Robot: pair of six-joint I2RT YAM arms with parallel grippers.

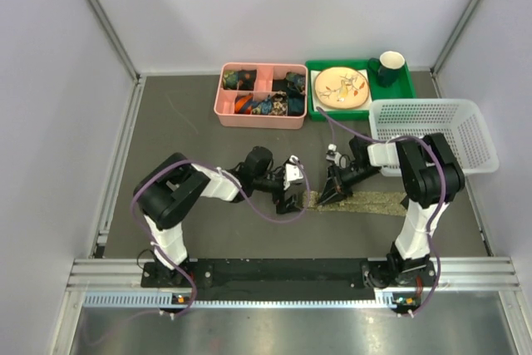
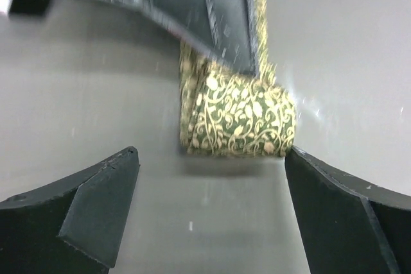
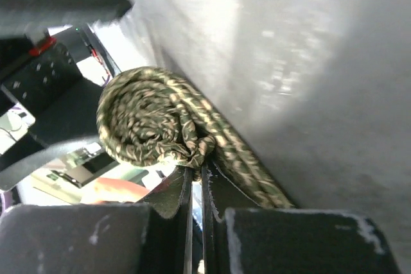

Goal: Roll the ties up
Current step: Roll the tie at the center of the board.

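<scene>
Left arm folded at the elbow, forearm reaching right toward desk centre. Left end effector [image 2: 209, 158] low over the desk, jaws spread wide (nothing held). Right arm bent, reaching left and down. Right end effector [image 3: 196, 181] closed, tips nipping a pucker of the tie [image 3: 148, 126].

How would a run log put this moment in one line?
stage: tie part-rolled on table | left jaws: open, flanking roll | right jaws: shut on tie beside roll
</scene>
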